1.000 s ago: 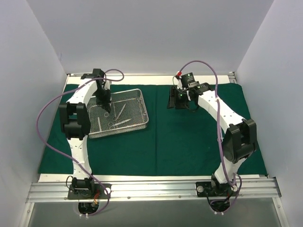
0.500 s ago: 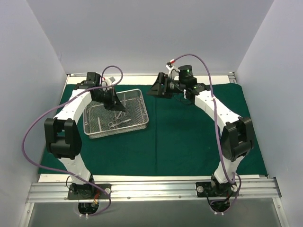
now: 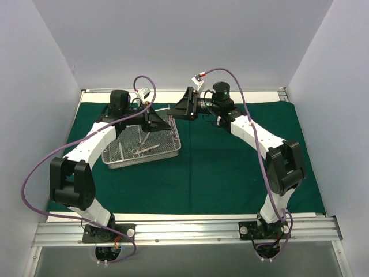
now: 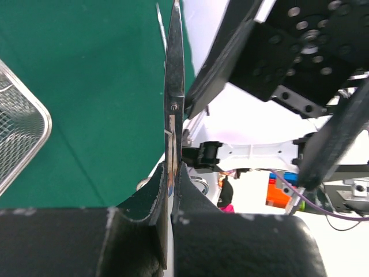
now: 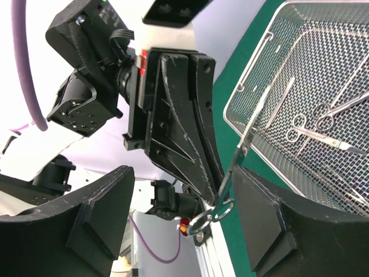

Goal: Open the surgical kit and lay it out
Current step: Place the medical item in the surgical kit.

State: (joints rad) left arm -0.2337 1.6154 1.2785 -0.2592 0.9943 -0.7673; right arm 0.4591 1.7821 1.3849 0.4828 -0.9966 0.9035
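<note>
The dark green cloth (image 3: 230, 167) lies spread flat over the table. The silver wire-mesh tray (image 3: 144, 162) sits on its left part and holds a few steel ring-handled instruments (image 3: 141, 151). My left gripper (image 3: 157, 121) hovers over the tray's far right corner. In the left wrist view it (image 4: 173, 173) is shut on a slim steel scissor-like instrument (image 4: 173, 86). My right gripper (image 3: 177, 111) faces it closely from the right. In the right wrist view it (image 5: 184, 225) is open wide, with the held instrument's ring handles (image 5: 213, 216) showing between its fingers, ungripped.
White walls close in the table on the left, back and right. The tray (image 5: 311, 69) and its loose instruments (image 5: 314, 131) show at the upper right of the right wrist view. Purple cables loop above both arms.
My left gripper has risen from the tray with one instrument and swung right. My right gripper has swung left from the middle of the cloth and turned to face it.
</note>
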